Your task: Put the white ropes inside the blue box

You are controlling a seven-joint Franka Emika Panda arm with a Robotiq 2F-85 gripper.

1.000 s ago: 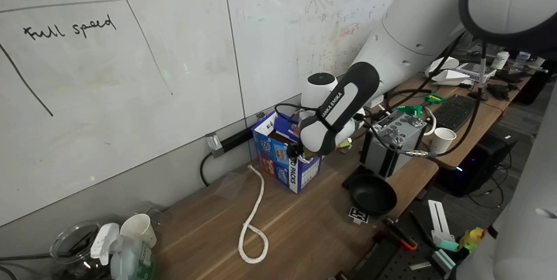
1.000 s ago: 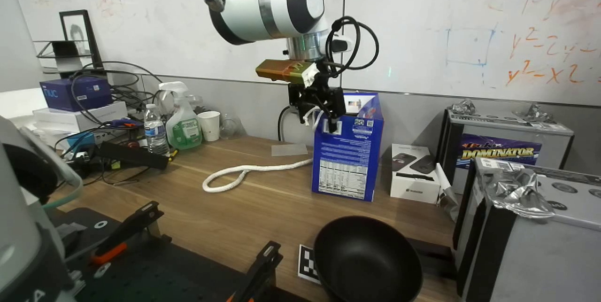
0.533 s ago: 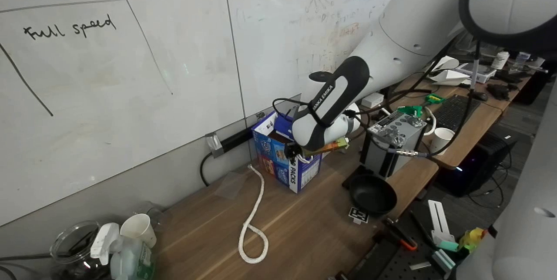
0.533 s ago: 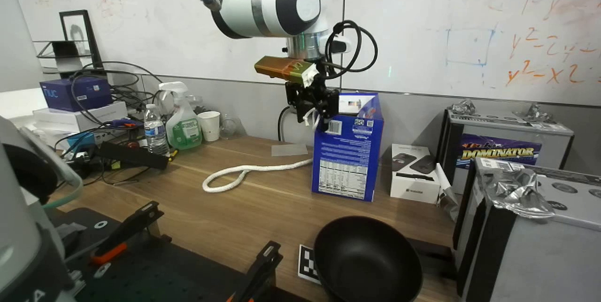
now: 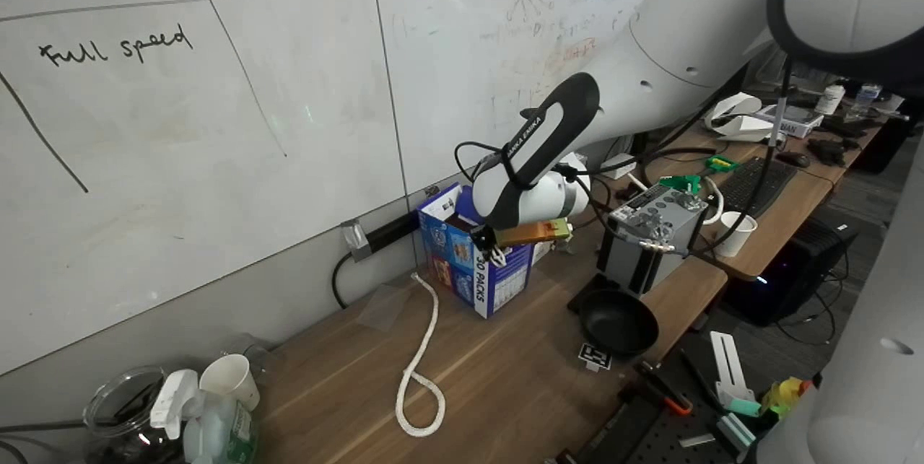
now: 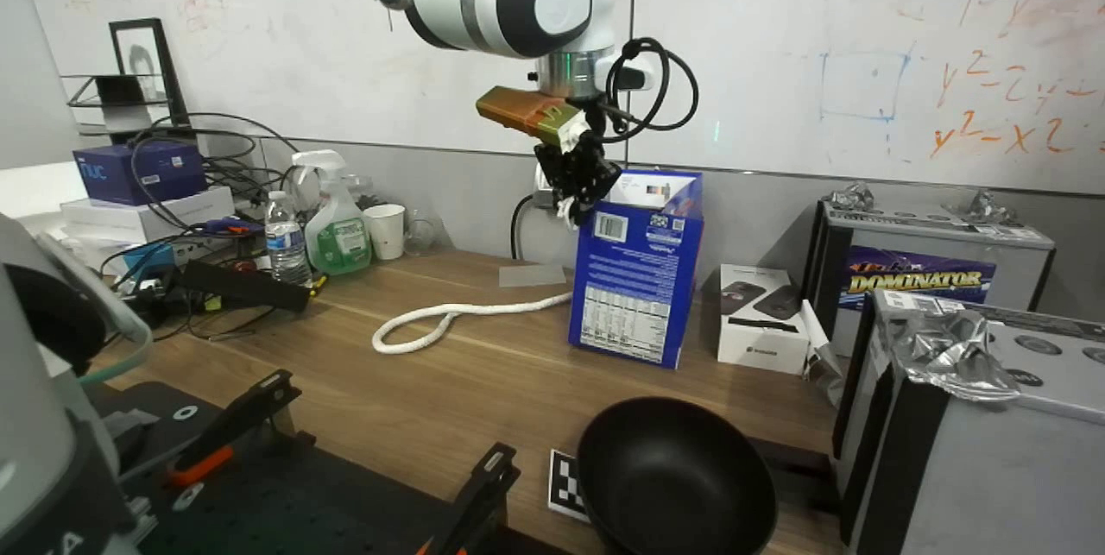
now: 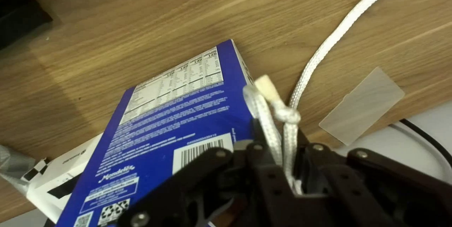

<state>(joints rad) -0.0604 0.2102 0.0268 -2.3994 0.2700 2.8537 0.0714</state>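
The blue box (image 6: 634, 279) stands on the table with its top open, leaning slightly in both exterior views. At its upper corner hangs my gripper (image 6: 577, 203), just outside the near face. In the wrist view the gripper (image 7: 279, 133) is shut on a white rope (image 7: 287, 114) with a knot and a yellowish end, beside the box (image 7: 166, 114). Its tail pokes out below the fingers in an exterior view. Another white rope (image 5: 434, 309) lies on the table left of the box, curled into a loop. The inside of the box is mostly hidden by the arm.
A black pan (image 6: 678, 473) sits in front of the box. To the right are a white carton (image 6: 764, 322) and grey units (image 6: 993, 451). A spray bottle (image 6: 338, 223) and paper cup (image 6: 384, 231) stand left. The whiteboard wall (image 5: 289, 125) rises close behind.
The jaws have drawn together on the rope from wide open. My gripper has lifted slightly, and the box has shifted and tipped a little. The rope on the table is unmoved.
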